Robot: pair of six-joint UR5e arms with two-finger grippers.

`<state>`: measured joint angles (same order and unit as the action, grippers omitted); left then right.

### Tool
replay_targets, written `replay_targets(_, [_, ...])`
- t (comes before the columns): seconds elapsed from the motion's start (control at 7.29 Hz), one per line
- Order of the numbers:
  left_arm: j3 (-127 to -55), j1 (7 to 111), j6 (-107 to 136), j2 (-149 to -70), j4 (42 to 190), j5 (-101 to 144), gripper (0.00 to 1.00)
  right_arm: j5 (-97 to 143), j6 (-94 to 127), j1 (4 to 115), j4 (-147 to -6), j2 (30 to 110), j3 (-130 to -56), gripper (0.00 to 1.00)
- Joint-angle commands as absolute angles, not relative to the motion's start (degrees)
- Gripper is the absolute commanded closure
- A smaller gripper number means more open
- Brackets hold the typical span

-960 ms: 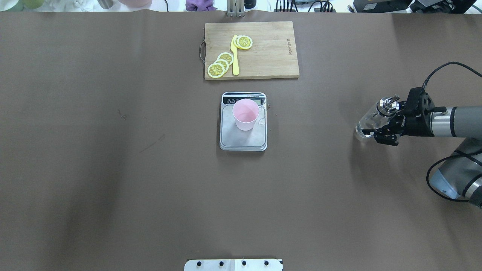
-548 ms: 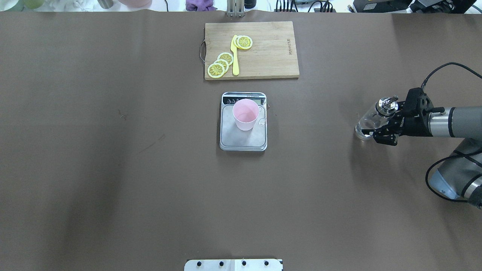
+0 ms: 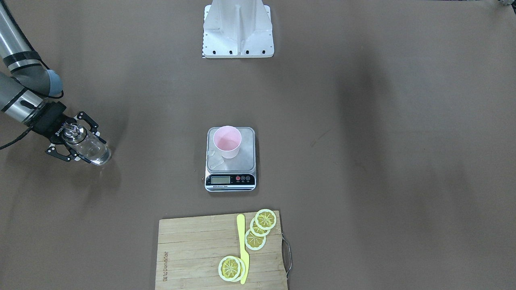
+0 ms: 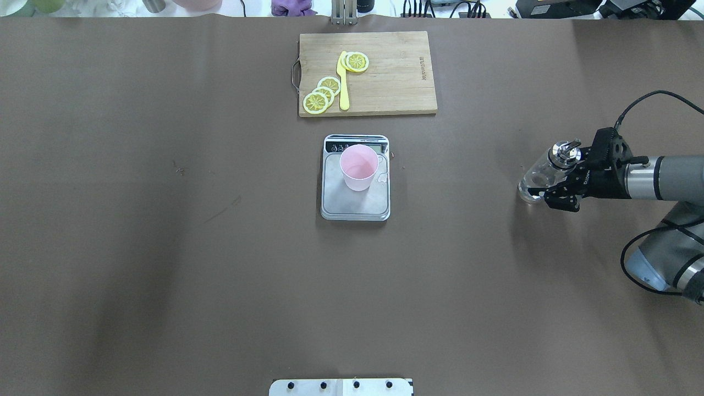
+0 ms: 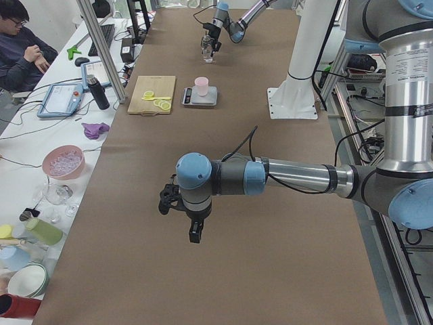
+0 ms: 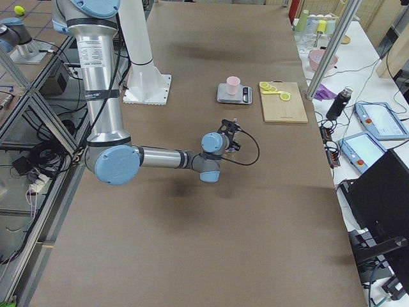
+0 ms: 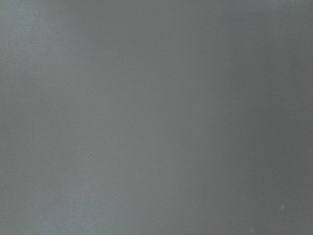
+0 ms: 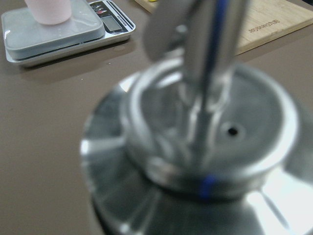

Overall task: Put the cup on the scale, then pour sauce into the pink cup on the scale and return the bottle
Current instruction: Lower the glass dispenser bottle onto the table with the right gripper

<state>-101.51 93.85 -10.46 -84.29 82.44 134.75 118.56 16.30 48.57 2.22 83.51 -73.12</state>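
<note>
You are looking at a long table (image 4: pixel 165 247) under a brown cover. At its middle sits the small rectangular kitchen scale (image 4: pixel 352 208), with a silver steel plate and a black display strip on the side away from the robot. The pale pink tapered cup (image 4: pixel 359 168) stands upright on that plate, toward the display end, with its round rim open upward. Just beside the cup, on the plate's side toward the robot's right, lies a small clear wet patch (image 4: pixel 382 177).

Well apart from the scale, far toward the robot's right, the right gripper (image 4: pixel 553 179) reaches in sideways from the table's edge. Its two black fingers (image 4: pixel 555 197) sit against opposite sides of the small clear glass bottle (image 4: pixel 542 173), which has a shiny metal pourer cap, and pinch its body below the cap. The bottle is upright with its spout up. You cannot tell whether its base rests on the table or is just above it. A little clear, colourless sauce (image 3: pixel 100 156) shows low in the glass. The right wrist camera is filled by the blurred metal cap, with the scale and cup small at its upper left.

Beyond the scale lies a wooden cutting board (image 4: pixel 396 77) bearing yellow lemon slices (image 4: pixel 322 93) and a yellow plastic knife (image 4: pixel 344 82).

The left gripper (image 5: pixel 191 223) hangs over bare table, well away from everything. Only the side camera shows it, so you cannot tell whether its fingers are spread or pressed together.
</note>
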Motion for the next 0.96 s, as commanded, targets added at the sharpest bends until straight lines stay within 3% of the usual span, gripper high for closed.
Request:
replay_targets(0.0, [-101.5, 93.8, -10.5, -84.3, 82.4, 134.8, 0.02, 118.6, 16.8, 48.7, 2.5, 83.7, -73.0, 0.00])
replay_targets(0.82, [-101.5, 93.8, -10.5, -84.3, 82.4, 134.8, 0.02, 119.2, 16.8, 49.1, 3.6, 86.5, -73.6, 0.00])
